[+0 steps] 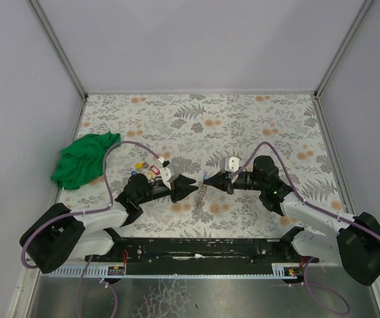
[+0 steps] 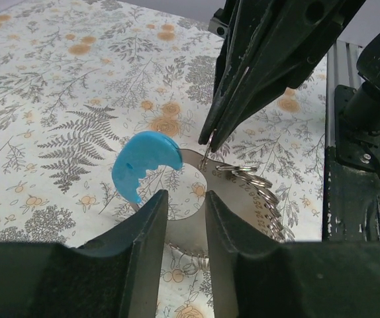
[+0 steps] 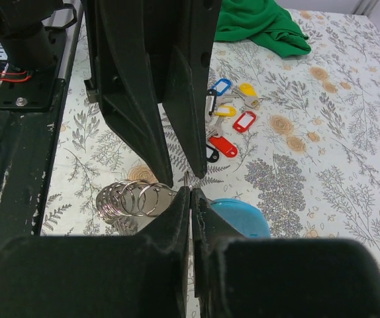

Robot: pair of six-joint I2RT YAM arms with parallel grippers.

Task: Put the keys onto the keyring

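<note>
**Two arms on one keyring: sort the grip before going for a key**

The floral table (image 1: 243, 119) has a green cloth (image 1: 84, 159) bunched up at its left side, well apart from the action. The left arm (image 1: 147, 191) and the right arm (image 1: 263, 175) meet nose to nose mid-table.

The keyring (image 2: 147, 162) is up off the table between them. The left jaws are part open at its flat grey part, and the blue arc sticks out to one side. The right jaws are pinched together on a thin metal edge of the same ring. The keys (image 3: 226, 126) lie in a loose bunch on the table beside the left arm, with none threaded yet. A string of small split rings (image 3: 134, 197) dangles off the keyring.

My take: the left needs a solid hold, because the right probably has to let go to fetch a key. Don't let the two arms twist against each other. I'd grab a key by its plastic tag, so the hole stays free.
</note>
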